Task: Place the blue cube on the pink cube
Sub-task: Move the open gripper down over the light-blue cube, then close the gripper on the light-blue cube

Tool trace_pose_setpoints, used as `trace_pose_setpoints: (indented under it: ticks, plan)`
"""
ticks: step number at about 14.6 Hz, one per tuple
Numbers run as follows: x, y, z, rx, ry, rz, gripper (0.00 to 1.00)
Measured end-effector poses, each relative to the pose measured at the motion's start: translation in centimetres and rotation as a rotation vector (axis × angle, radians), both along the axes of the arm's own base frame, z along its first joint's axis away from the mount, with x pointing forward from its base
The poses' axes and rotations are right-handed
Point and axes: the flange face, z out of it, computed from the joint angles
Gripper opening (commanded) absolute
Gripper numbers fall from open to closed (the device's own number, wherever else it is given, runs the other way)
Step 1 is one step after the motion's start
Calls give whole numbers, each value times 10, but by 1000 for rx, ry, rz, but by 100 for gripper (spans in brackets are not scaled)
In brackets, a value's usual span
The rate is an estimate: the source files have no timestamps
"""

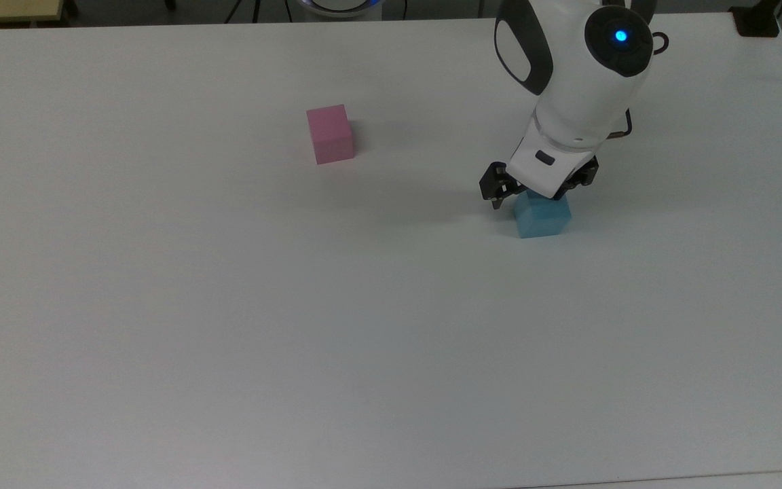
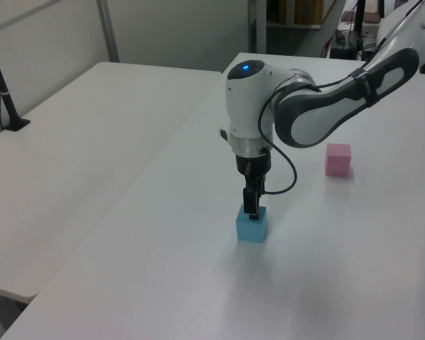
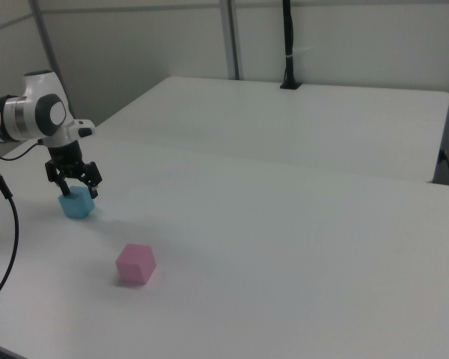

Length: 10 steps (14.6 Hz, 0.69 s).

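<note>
Light-blue and matte, the small cube (image 1: 543,216) sits on the white table (image 1: 228,305), the black two-finger gripper (image 1: 540,195) straddling its top, fingers apart on either side. The pastel-pink matte cube (image 1: 330,134) stands well apart, toward the top view's left.

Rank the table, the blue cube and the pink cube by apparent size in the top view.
1. The table, far the largest.
2. The pink cube and the blue cube look alike; the blue one is partly covered by the gripper, so no ranking between them.
</note>
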Motion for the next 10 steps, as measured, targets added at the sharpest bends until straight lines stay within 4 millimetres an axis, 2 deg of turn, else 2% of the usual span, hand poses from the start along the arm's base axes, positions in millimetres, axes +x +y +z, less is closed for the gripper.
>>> trace_pose_setpoints:
  ticks: [4, 8, 10]
  plan:
    - [2, 2, 5, 6, -10, -7, 100]
    - [3, 3, 24, 22, -37, -14, 100]
    - [3, 3, 26, 23, -39, -13, 100]
